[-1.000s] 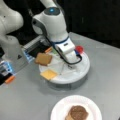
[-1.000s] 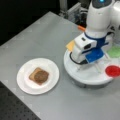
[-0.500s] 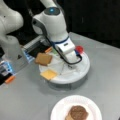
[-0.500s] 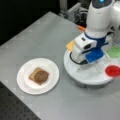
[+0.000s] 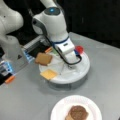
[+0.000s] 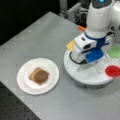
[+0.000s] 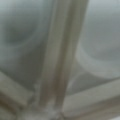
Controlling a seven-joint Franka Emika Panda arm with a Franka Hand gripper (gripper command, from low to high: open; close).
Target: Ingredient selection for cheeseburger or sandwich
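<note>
The arm bends low over a round white divided tray [image 5: 82, 72] on the grey table [image 5: 27, 100], and its gripper [image 5: 68, 65] sits down among the tray's dividers near the centre; the arm's own body hides the fingers in both front views, so it cannot be told how far they are apart or whether they hold anything. The wrist view shows only pale, blurred divider ribs [image 7: 62, 57] very close to the lens, which seems to put the gripper just above the tray floor. On the tray lie a brown toast slice [image 5: 43, 58] and a yellow-orange cheese square [image 5: 49, 74] in neighbouring compartments, with green lettuce [image 6: 114, 52] and a red disc [image 6: 112, 70] on the far side of the arm. On the white paper plate [image 6: 25, 83], well apart from the tray toward the table's near edge, a dark round patty [image 6: 41, 76] rests on a toast square [image 6: 32, 75].
</note>
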